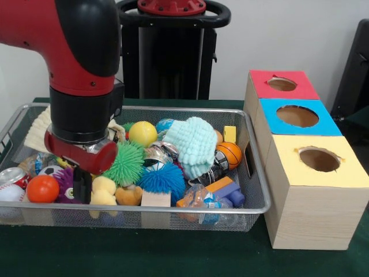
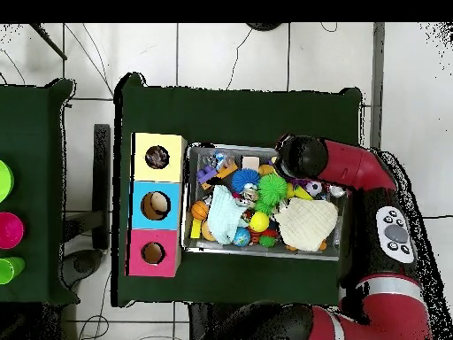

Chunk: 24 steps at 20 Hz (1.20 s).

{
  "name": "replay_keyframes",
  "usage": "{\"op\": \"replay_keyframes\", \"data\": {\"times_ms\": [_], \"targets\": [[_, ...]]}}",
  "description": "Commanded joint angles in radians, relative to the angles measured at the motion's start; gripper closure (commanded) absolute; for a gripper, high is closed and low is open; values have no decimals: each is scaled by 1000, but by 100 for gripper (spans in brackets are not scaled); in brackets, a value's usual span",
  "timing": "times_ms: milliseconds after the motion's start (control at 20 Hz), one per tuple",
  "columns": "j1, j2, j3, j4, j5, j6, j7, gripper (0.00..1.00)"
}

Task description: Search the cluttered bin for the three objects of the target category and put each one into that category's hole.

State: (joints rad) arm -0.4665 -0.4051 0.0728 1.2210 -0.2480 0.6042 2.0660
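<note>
The silver wire-mesh bin (image 1: 258, 183) lies on the green table, full of toys; it also shows in the overhead view (image 2: 265, 254). A crinkly clear wrapper with coloured print (image 1: 203, 198) lies at the bin's front right, by the wall. A cream knitted cloth (image 1: 36, 164) peeks out at the left, partly behind the arm. A second wrapper is not clear to see. My gripper (image 1: 82, 184) is low in the bin's left part, among a purple spiky ball (image 1: 65, 179) and yellow plush. In the overhead view the arm's wrist (image 2: 301, 158) hides it.
Three wooden boxes with round holes stand right of the bin: red (image 1: 282, 84), blue (image 1: 297, 116), yellow (image 1: 319, 159). In the bin are green (image 1: 125, 163) and blue (image 1: 161, 179) spiky balls, a teal knitted cloth (image 1: 193, 144), an orange ball (image 1: 42, 188) and a dented can (image 1: 11, 176).
</note>
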Motion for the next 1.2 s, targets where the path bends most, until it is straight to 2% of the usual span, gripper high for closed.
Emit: {"op": "replay_keyframes", "data": {"times_ms": [50,350,550,800,1200], "targets": [[22,30,52,75,-38,18,-40,100],[40,38,38,64,-38,10,-18,100],[31,30,60,134,4,64,-12,100],[54,4,55,259,37,15,81,100],[77,7,25,289,23,-32,97,100]]}}
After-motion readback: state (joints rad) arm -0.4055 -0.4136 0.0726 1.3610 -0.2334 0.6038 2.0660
